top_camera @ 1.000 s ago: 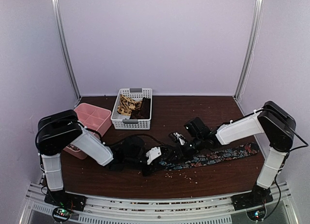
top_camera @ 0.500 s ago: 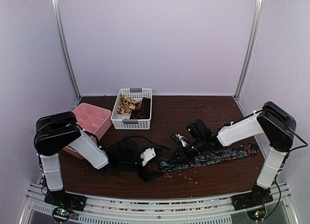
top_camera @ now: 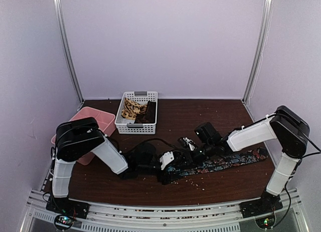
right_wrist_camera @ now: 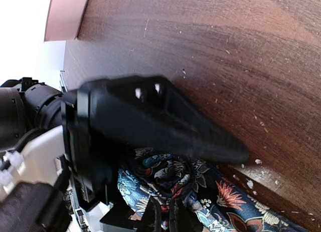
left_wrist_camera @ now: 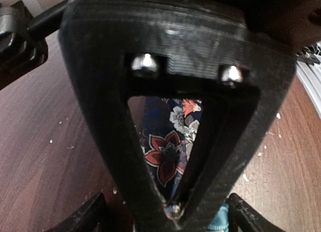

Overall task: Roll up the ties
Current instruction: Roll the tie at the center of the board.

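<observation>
The dark floral tie (top_camera: 225, 161) lies flat across the right half of the table, and its left end is curled into a small roll (right_wrist_camera: 193, 174). My right gripper (top_camera: 193, 154) (right_wrist_camera: 164, 219) is shut on that roll. My left gripper (top_camera: 168, 166) (left_wrist_camera: 165, 216) is open. One of its fingers (right_wrist_camera: 165, 124) lies alongside the roll. Its jaws straddle the right gripper's finger (left_wrist_camera: 110, 132), and the floral fabric (left_wrist_camera: 168, 154) shows through that finger. A tan patterned tie (top_camera: 131, 109) and a dark brown tie (top_camera: 149, 111) lie in the white basket (top_camera: 135, 126).
A pink tray (top_camera: 100, 118) stands at the left, partly behind the left arm. The white basket is at the back centre. Pale crumbs (top_camera: 193, 181) are scattered on the dark wood table (top_camera: 200, 117). Black cables (top_camera: 150, 142) trail by the left gripper.
My left gripper opened, drew back to the left, then came right again to the tie's rolled end. The right gripper kept its hold and barely moved.
</observation>
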### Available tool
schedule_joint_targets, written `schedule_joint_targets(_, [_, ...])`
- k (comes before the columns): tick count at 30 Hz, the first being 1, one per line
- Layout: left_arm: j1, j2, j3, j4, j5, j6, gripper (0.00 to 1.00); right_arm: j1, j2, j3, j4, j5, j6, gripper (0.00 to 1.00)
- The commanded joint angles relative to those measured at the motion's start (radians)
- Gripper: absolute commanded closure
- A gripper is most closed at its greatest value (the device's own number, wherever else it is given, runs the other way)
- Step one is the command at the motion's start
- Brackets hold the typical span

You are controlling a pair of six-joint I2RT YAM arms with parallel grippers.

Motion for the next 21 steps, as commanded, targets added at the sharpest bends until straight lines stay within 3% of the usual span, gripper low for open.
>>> schedule_joint_targets(1, [-0.007,0.051,-0.001,-0.067,0.014,0.021,0.27,0.001,-0.032,-0.018,0.023,0.003,0.037,1.00])
schedule_joint_targets(6, [-0.007,0.033,-0.014,-0.158,0.041,0.073,0.43,0.004,-0.034,-0.021,0.042,-0.005,0.060,1.00])
schedule_joint_targets(11, [-0.006,-0.008,-0.078,-0.176,0.072,0.113,0.70,0.007,-0.043,-0.017,0.038,-0.013,0.067,1.00])
schedule_joint_targets(14, [-0.005,-0.030,-0.110,-0.176,0.065,0.130,0.76,0.012,-0.043,-0.017,0.045,-0.020,0.075,1.00])
schedule_joint_targets(17, [-0.004,-0.052,-0.140,-0.162,0.039,0.136,0.74,0.013,-0.024,-0.008,0.047,-0.020,0.070,1.00])
schedule_joint_targets(21, [-0.004,-0.088,-0.188,-0.064,0.035,0.096,0.45,0.012,0.039,0.025,0.029,-0.009,0.040,1.00])
